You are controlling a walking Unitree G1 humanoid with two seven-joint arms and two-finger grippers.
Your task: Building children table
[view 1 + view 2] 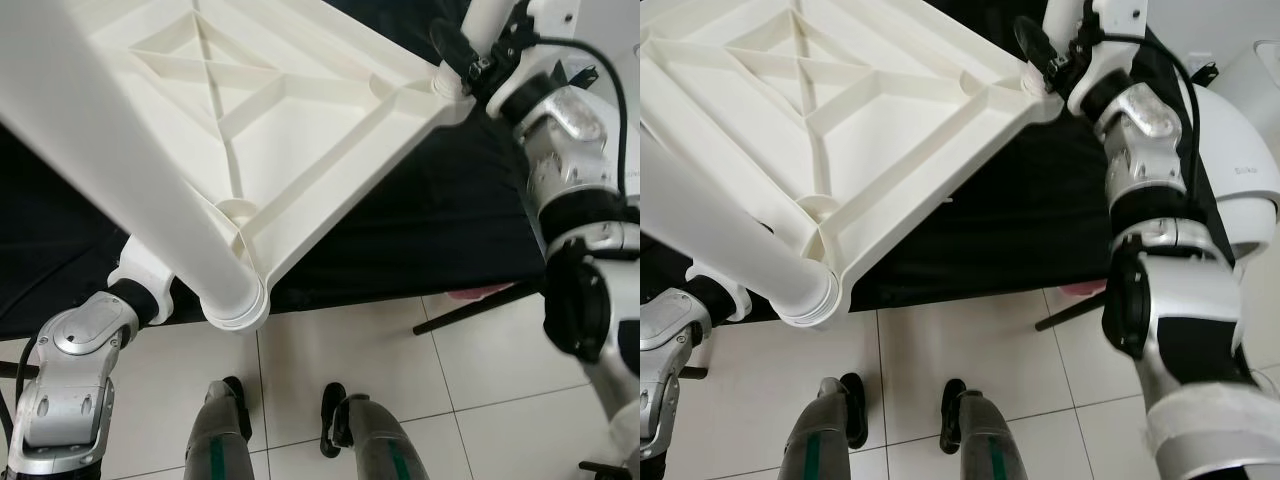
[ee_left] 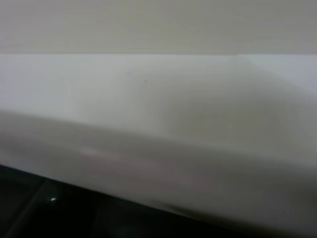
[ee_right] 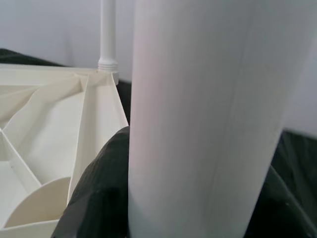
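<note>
Left eye view: upturned tabletop (image 1: 250, 110), ribbed. Right gripper (image 1: 1040, 62) jaws clasping leg (image 3: 208, 114). Left jaws' state indiscernible.

Even, bright indoor light; head views sharp, with the white tabletop (image 1: 250, 110) nearly overexposed at upper left and soft shadows on the floor (image 1: 330, 350) tiles. Left wrist view wholly defocused, a pale blur. Right wrist view: near leg (image 3: 208, 119) soft, far leg (image 3: 107, 34) sharper.
</note>
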